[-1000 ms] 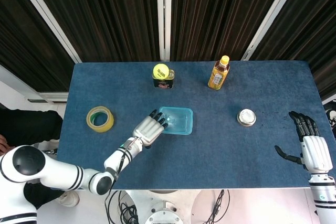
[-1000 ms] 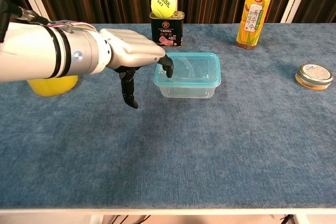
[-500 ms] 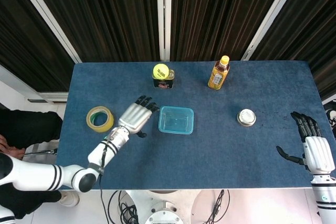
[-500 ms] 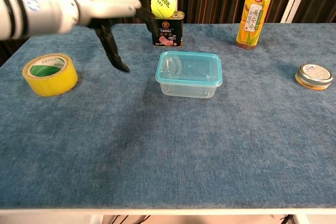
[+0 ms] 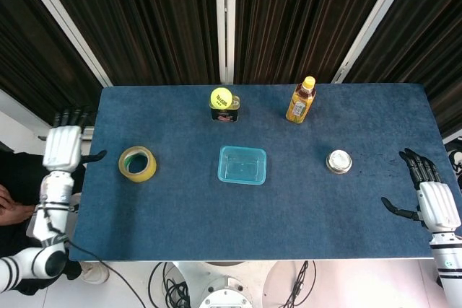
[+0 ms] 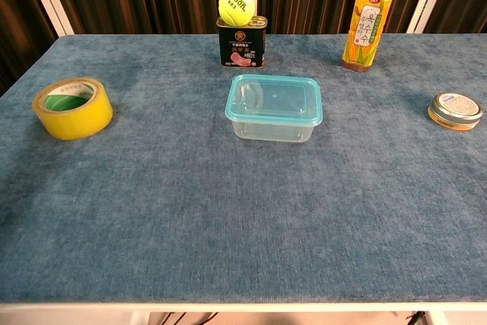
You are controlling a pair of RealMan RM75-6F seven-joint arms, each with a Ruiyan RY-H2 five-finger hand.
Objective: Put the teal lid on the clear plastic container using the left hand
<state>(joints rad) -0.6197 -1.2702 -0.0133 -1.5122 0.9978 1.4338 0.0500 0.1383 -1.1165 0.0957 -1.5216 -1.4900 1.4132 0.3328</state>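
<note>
Blue cloth covers the table (image 5: 180, 214), dark curtains behind. At frame centre, one teal lid (image 6: 274, 99) sits on one clear plastic container (image 6: 272, 126). Only the head view shows the left hand (image 5: 63, 148) and right hand (image 5: 431, 202), both empty with fingers spread, the left off the table's left edge, the right over its right side.

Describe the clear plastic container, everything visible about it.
The clear plastic container is a shallow rounded rectangle with see-through walls, capped by its teal lid, which sits flat across the rim. It looks empty. It stands upright near the middle of the blue table, touching only the table; neither hand is near it.
</note>
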